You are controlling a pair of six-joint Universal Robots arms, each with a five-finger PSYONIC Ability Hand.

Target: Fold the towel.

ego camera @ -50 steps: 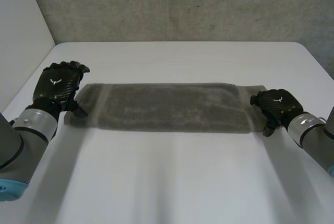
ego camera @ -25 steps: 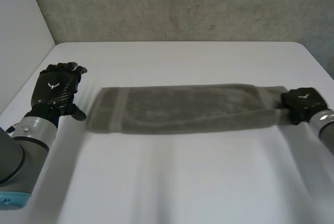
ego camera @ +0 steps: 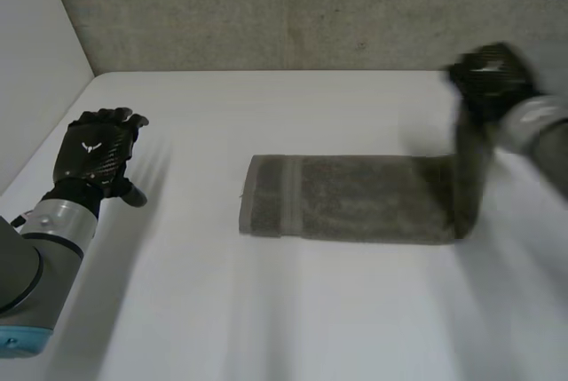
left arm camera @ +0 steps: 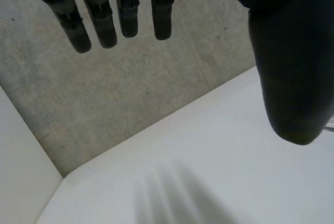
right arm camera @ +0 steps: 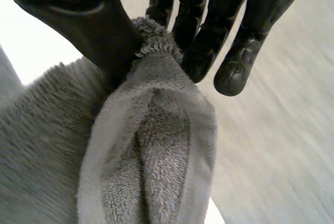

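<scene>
Taking the table (ego camera: pixel 266 310) as a clock face with twelve at the far wall, my left arm (ego camera: pixel 35 248) comes in nearest, at about eight o'clock, grey with a light-blue cap. My left hand (ego camera: pixel 93 152) is at nine o'clock over the white top, well apart from the towel (ego camera: pixel 355 199). In its wrist view my fingers (left arm camera: pixel 120 15) hang straight and relaxed with the thumb (left arm camera: pixel 292 78) off to one side. They grasp nothing, and beneath them is bare table.

The towel lies past the middle, a long grey band running from the centre toward three o'clock, flat on the table, with its striped short end at the centre. At its three o'clock end it turns up off the table and rises steeply to my right hand (ego camera: pixel 488 75), which is up in the air at about two o'clock, farthest from me. In the right wrist view my thumb and fingers pinch the towel's edge between them, and the cloth hangs from that pinch bunched into a rounded fold.

Behind the table's twelve o'clock edge stands a rough concrete wall (ego camera: pixel 293 8).
</scene>
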